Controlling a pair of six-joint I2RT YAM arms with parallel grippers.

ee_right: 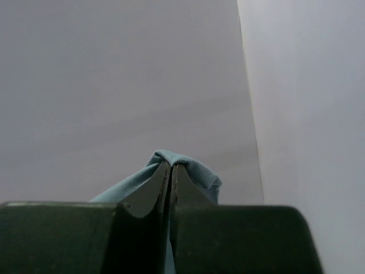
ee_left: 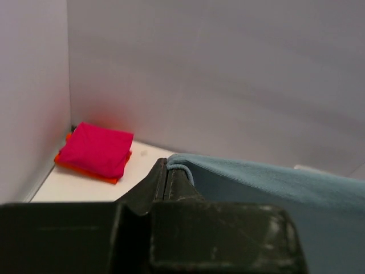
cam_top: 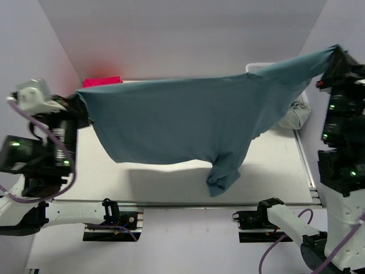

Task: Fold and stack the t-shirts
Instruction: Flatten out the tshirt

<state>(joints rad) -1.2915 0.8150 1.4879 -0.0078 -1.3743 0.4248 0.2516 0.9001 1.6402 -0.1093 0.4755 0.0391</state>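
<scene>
Left gripper (ee_left: 166,165): jaws pinched shut on one edge of the teal t-shirt (ee_left: 274,182), with a rolled hem showing just past the tips. Right gripper (ee_right: 171,165): likewise clamped, a small peak of the same fabric squeezed between the tips.

Top view: the shirt hangs stretched between the two grips, the right end higher than the left. The body sags in the middle and one sleeve droops lowest, near or touching the tabletop (cam_top: 274,165). I cannot tell which.

Step in hand, my judgement: spreading the shirt flat before folding.
- Level the two grips first.
- Keep the span taut so the sag does not bunch.
- Lower so the drooping sleeve and bottom edge land first, then draw the cloth so it lays out without creases.
- Release only once the cloth lies flat.
- Risk: the sleeve tucking under the body.

Surface: white, matte and bare under the shirt, so the cloth should slide little.

Right side: a grey t-shirt (cam_top: 297,114) lies crumpled, and a white basket (cam_top: 255,67) rim shows behind the cloth.

Far left corner: a folded pink t-shirt (ee_left: 97,148) sits on an orange t-shirt (ee_left: 91,171), which is the stack to join.

Room: plain pale walls (ee_left: 228,68) close in on three sides.
</scene>
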